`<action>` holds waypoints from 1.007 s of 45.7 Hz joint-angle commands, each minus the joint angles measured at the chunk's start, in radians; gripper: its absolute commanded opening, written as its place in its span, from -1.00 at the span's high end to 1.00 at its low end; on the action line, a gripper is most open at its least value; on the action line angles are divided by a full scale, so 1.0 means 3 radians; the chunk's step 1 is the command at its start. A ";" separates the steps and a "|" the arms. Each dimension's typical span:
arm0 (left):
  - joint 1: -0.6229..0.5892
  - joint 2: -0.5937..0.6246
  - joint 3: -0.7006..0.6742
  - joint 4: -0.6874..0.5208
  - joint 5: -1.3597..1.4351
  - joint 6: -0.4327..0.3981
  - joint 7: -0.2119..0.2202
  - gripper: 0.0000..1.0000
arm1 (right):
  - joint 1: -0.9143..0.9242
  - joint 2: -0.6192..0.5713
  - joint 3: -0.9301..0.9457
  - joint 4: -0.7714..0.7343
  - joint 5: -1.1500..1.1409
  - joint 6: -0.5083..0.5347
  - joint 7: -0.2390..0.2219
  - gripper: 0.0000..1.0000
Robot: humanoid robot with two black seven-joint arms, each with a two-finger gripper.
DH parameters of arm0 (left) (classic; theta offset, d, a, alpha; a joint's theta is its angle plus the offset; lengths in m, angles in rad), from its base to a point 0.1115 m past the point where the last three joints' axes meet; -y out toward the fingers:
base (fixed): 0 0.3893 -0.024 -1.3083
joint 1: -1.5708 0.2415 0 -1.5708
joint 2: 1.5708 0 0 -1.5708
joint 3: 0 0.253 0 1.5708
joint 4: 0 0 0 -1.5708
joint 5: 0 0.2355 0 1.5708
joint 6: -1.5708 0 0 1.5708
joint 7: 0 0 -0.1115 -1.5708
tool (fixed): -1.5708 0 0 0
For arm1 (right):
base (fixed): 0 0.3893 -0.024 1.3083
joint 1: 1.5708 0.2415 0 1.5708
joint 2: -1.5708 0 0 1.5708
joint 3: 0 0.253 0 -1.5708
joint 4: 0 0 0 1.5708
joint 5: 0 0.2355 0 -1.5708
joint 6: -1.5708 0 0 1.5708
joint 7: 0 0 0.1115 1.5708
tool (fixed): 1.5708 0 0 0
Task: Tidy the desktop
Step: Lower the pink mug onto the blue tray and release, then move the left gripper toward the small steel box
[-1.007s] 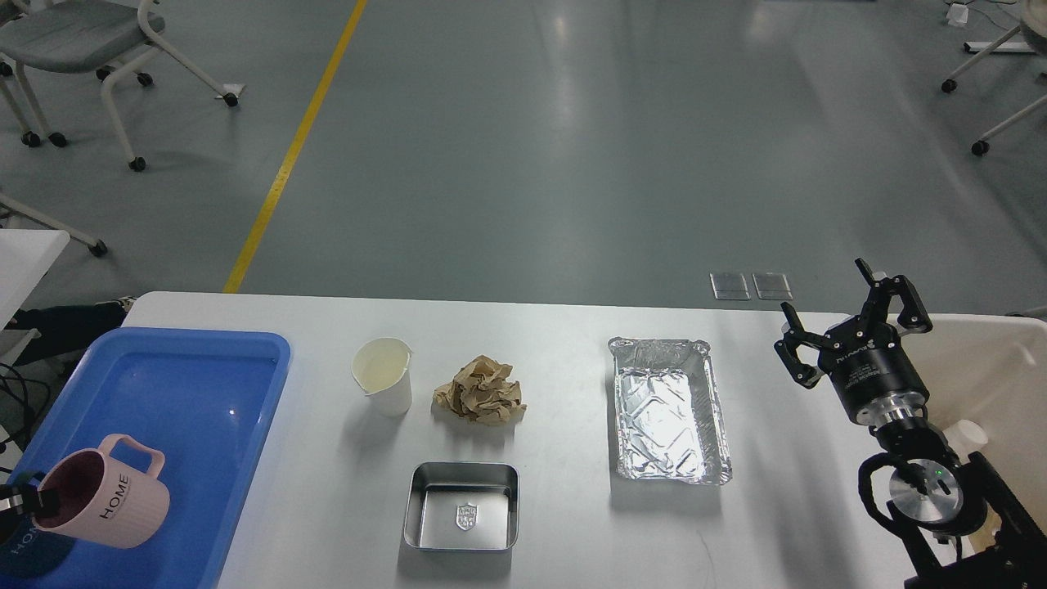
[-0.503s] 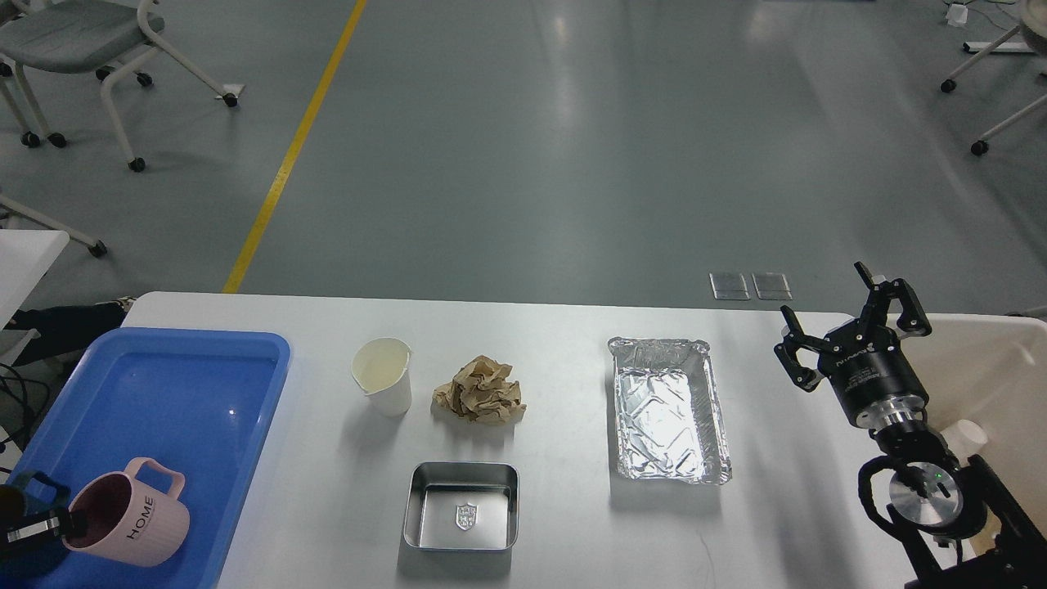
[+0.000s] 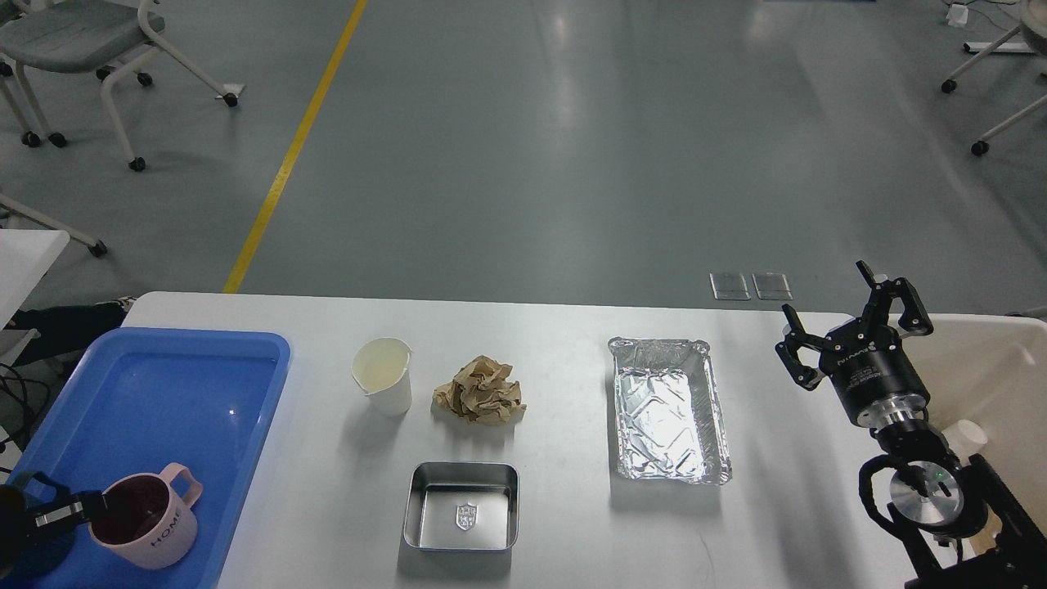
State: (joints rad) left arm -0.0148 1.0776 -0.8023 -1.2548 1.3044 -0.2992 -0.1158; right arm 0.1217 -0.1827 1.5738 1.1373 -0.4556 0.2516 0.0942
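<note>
Head view: my left gripper grips the pink mug's rim, mug nearly upright in the blue tray near-left, so I judge I'm placing it; next comes letting go and lifting clear. My right gripper hangs spread and empty, far-right. The desktop fills the near scene, long axis left-right, holding paper cup, crumpled paper, steel dish, foil tray.
</note>
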 commanded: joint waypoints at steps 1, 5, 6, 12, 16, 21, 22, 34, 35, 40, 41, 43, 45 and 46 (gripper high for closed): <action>0.0003 -0.0003 0.0000 -0.0010 -0.0032 -0.0056 -0.0028 -0.81 | -0.0002 -0.0004 0.0000 0.0003 0.0000 0.0000 -0.0002 -1.00; -0.0007 0.0033 0.0000 -0.0046 -0.0032 -0.0092 -0.0039 -0.84 | 0.0008 -0.0004 -0.0005 -0.0002 0.0000 0.0000 -0.0002 -1.00; -0.0007 0.0048 0.0000 -0.0051 -0.0032 -0.0112 -0.0039 -0.84 | 0.0014 -0.0004 -0.0005 -0.0002 0.0000 -0.0005 -0.0002 -1.00; -0.0017 0.0176 -0.0015 -0.0092 -0.0032 -0.0163 -0.0079 -0.87 | 0.0034 -0.0004 -0.0015 -0.0002 0.0000 0.0000 -0.0002 -1.00; -0.0012 0.0345 -0.0030 -0.0240 -0.0032 -0.0112 -0.0232 -0.87 | 0.0039 -0.0004 -0.0015 -0.0002 0.0000 0.0000 -0.0002 -1.00; -0.0007 0.0580 -0.0041 -0.0531 -0.0032 0.0102 -0.0355 -0.87 | 0.0039 -0.0020 -0.0020 -0.0002 0.0000 -0.0005 -0.0002 -1.00; -0.0007 0.0636 -0.0041 -0.0582 -0.0032 0.0194 -0.0361 -0.87 | 0.0039 -0.0030 -0.0015 -0.0002 0.0000 -0.0005 -0.0002 -1.00; -0.0033 0.0964 -0.0189 -0.0987 -0.0032 0.0874 -0.0427 -0.90 | 0.0024 -0.0050 -0.0005 -0.0002 0.0000 -0.0005 -0.0002 -1.00; -0.0033 0.0964 -0.0204 -0.1017 -0.0032 0.0900 -0.0427 -0.90 | 0.0024 -0.0056 -0.0005 -0.0002 0.0000 -0.0005 -0.0002 -1.00; -0.0033 0.0999 -0.0245 -0.1135 -0.0032 0.1038 -0.0432 -0.90 | 0.0019 -0.0132 -0.0005 -0.0002 0.0005 -0.0005 -0.0002 -1.00; -0.0033 0.1035 -0.0245 -0.1145 -0.0032 0.1058 -0.0432 -0.90 | 0.0014 -0.0142 -0.0005 -0.0002 0.0005 -0.0005 -0.0002 -1.00; -0.0028 0.1122 -0.0245 -0.1171 -0.0037 0.1079 -0.0432 -0.90 | 0.0014 -0.0153 -0.0005 -0.0002 0.0005 -0.0005 -0.0002 -1.00; -0.0033 0.1168 -0.0250 -0.1206 -0.0043 0.1079 -0.0432 -0.90 | 0.0014 -0.0168 -0.0005 -0.0002 0.0005 -0.0005 -0.0002 -1.00; -0.0033 0.1189 -0.0255 -0.1217 -0.0053 0.1079 -0.0432 -0.90 | 0.0009 -0.0168 -0.0005 -0.0002 0.0005 -0.0005 -0.0002 -1.00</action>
State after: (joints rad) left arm -0.0245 1.3957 -0.8745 -1.5970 1.2937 0.0136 -0.2452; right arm 0.1263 -0.2236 1.5725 1.1362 -0.4542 0.2500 0.0935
